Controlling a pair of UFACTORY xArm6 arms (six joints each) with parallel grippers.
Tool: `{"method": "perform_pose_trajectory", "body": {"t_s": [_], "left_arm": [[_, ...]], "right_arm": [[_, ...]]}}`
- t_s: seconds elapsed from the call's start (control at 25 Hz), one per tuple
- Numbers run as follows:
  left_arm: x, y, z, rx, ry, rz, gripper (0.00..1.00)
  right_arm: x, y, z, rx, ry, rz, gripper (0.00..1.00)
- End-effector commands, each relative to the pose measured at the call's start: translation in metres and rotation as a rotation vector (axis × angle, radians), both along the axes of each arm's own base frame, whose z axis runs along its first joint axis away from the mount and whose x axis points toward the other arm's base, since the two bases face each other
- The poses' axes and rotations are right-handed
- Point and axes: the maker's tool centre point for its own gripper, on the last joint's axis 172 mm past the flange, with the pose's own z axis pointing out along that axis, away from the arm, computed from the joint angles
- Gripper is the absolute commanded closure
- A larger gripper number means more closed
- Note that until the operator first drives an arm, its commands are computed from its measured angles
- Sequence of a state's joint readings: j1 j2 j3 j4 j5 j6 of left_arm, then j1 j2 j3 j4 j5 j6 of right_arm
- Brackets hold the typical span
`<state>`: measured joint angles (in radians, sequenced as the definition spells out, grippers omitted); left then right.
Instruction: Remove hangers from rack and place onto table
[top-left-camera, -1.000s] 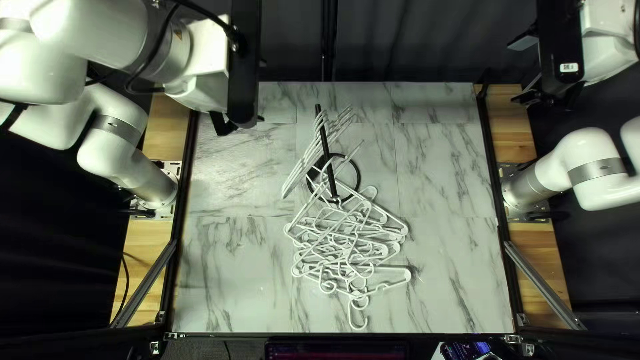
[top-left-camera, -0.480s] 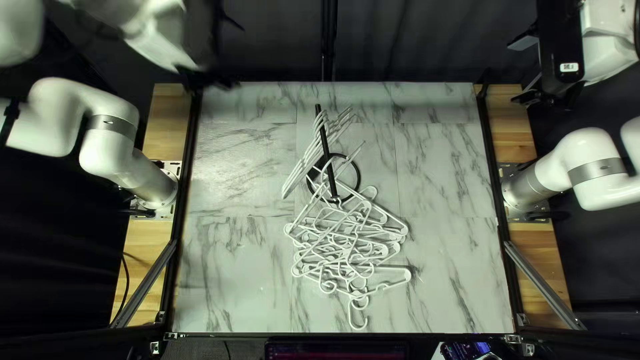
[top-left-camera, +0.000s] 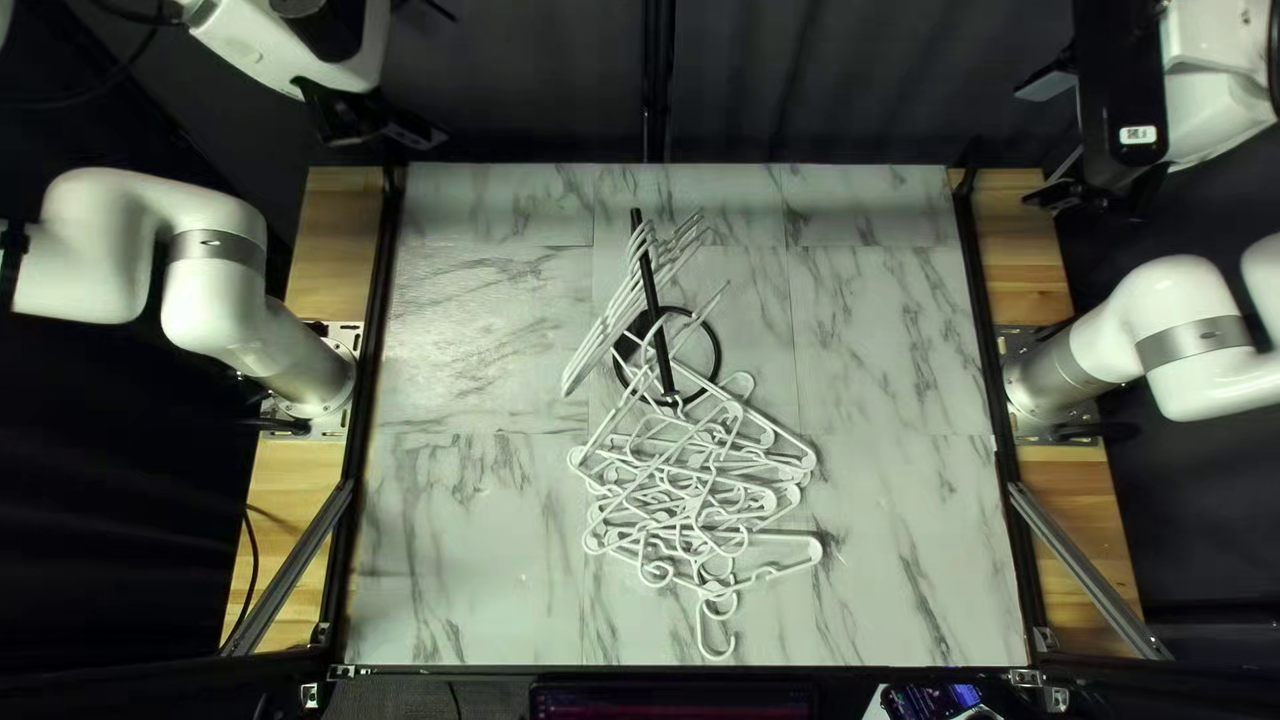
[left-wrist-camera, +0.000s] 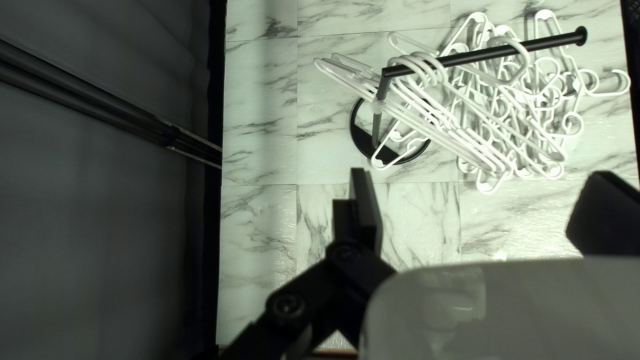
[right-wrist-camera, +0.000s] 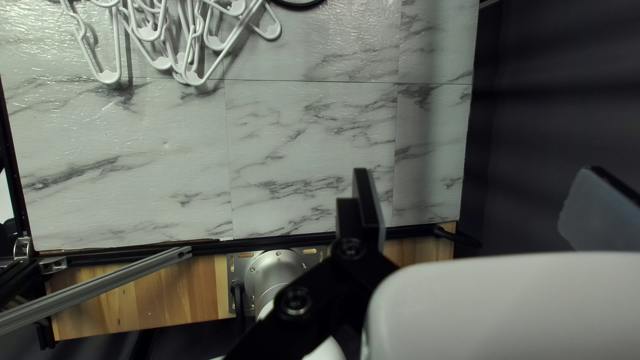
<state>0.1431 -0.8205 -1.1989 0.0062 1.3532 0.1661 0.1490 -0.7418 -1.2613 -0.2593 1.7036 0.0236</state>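
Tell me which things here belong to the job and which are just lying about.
Part of the job:
hanging hangers
piled hangers
black rack
table
left claw
right claw

Just around:
dark curtain
screen by the table's near edge

Dark curtain (top-left-camera: 867, 80), loosely folded; wooden side boards (top-left-camera: 334, 247).

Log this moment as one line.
left gripper: open, empty | right gripper: open, empty | rack: white hangers hanging | table: loose hanger pile | task: unfinished

A dark curtain (top-left-camera: 867, 80) hangs behind a black post (top-left-camera: 655, 80), opposite a lit screen (top-left-camera: 674, 703).
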Motion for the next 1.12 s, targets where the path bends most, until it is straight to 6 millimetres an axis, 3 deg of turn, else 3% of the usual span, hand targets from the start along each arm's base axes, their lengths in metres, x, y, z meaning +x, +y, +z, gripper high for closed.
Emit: {"method": "perform_pose_trajectory", "body": {"t_s": [0.04,0.6,0.68,0.72,1.0,1.12], "left_arm": [[0.0,0.0,0.0,0.0,0.0,0.0,0.0],[0.0,0.0,0.0,0.0,0.0,0.0,0.0],[0.0,0.0,0.0,0.0,0.0,0.0,0.0],[0.0,0.0,0.0,0.0,0.0,0.0,0.0],[0.0,0.0,0.0,0.0,0.0,0.0,0.0],[0.0,0.0,0.0,0.0,0.0,0.0,0.0]], "right_arm": [[0.0,0.0,0.0,0.0,0.0,0.0,0.0],[0.0,0.0,0.0,0.0,0.0,0.0,0.0],[0.013,-0.004,-0.005,-0.016,0.017,0.026,0.0],[0.031,-0.009,-0.018,-0.021,0.029,0.061,0.0],[0.091,-0.02,-0.091,-0.024,0.063,0.212,0.0],[0.095,-0.027,-0.105,-0.072,0.096,0.152,0.0]]}}
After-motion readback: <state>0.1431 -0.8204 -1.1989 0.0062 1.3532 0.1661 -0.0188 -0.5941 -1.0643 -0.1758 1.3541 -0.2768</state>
